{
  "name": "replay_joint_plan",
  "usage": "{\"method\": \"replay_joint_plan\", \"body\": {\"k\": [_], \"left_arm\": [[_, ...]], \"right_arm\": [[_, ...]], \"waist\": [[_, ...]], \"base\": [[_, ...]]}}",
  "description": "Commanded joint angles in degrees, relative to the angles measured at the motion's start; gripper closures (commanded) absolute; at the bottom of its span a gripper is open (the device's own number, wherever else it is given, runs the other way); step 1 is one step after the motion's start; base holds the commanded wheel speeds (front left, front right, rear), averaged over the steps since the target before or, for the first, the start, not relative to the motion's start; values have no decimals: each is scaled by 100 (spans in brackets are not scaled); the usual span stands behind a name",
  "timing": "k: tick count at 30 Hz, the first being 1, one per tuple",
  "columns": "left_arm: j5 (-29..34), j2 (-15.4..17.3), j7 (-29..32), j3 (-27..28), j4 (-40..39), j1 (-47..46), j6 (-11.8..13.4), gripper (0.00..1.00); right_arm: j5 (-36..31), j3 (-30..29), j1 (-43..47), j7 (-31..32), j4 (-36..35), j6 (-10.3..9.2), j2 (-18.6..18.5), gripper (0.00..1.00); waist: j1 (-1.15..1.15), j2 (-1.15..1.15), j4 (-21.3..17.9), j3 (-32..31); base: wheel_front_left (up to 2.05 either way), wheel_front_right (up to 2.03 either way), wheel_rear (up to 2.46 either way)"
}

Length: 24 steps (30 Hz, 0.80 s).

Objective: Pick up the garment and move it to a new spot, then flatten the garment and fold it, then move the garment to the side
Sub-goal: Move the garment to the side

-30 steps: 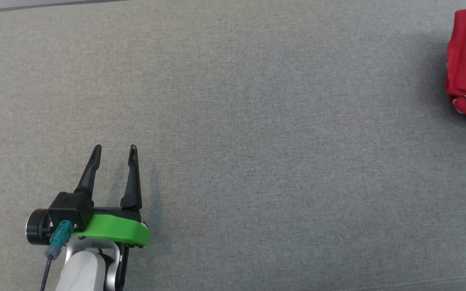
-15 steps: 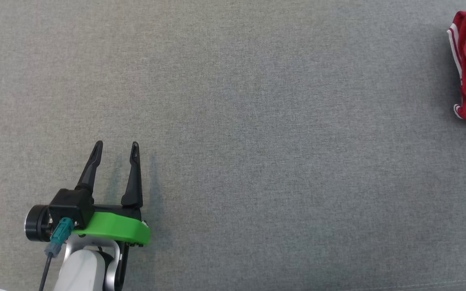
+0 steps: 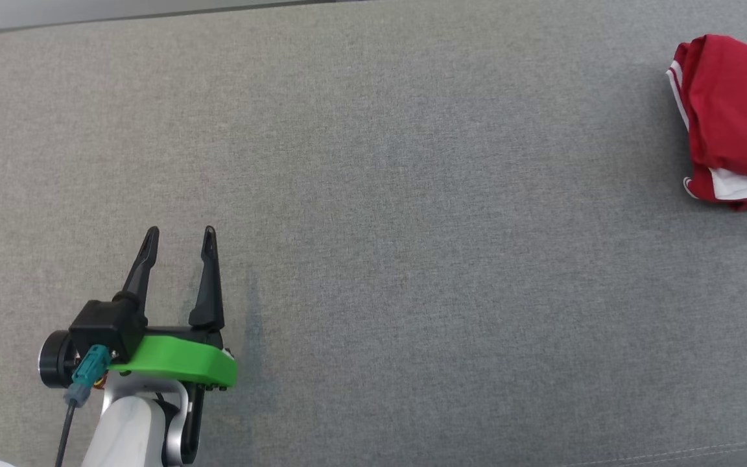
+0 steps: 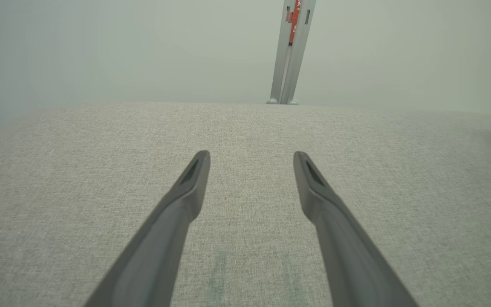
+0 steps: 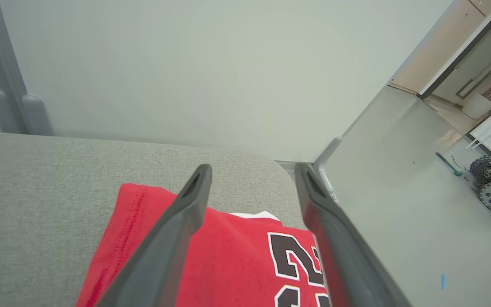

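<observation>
Garment (image 3: 730, 117): red, folded, black numerals on top, lying at the right end of the grey table (image 3: 412, 194)
Left tool (image 3: 180, 230): fingers spread, over the table, well apart from the garment
Right tool (image 5: 253, 168): fingers spread, above the garment, gripping nothing

My head camera has shifted: more of the red garment (image 3: 730, 110) now shows at right, and the table (image 3: 412, 194) far edge is back at top.

Red garment (image 3: 730, 117), folded, table's far-right edge
</observation>
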Motion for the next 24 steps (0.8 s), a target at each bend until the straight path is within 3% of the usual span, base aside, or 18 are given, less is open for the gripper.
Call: {"method": "replay_joint_plan", "body": {"k": [1, 11, 17, 24], "left_arm": [[-61, -14, -51, 42, 58, -109, -14, 0], [-408, -238, -259, 270, 681, -59, 92, 0], [-397, -317, -289, 344, 1029, 196, 140, 0], [-273, -374, -289, 446, 1024, 515, 215, 0]], "right_arm": [[136, 143, -53, -155, 84, -6, 120, 0], [887, 1250, 467, -989, 233, -6, 948, 0], [1310, 1379, 1349, -1138, -390, -6, 1342, 0], [1847, 1408, 2607, -1157, -1683, -6, 1690, 0]], "waist": [[0, 0, -81, -238], [0, 0, -98, -979], [0, 0, -19, -1308], [0, 0, 161, -1483]], "base": [[0, 0, 0], [0, 0, 0], [0, 0, 0], [0, 0, 0]]}}
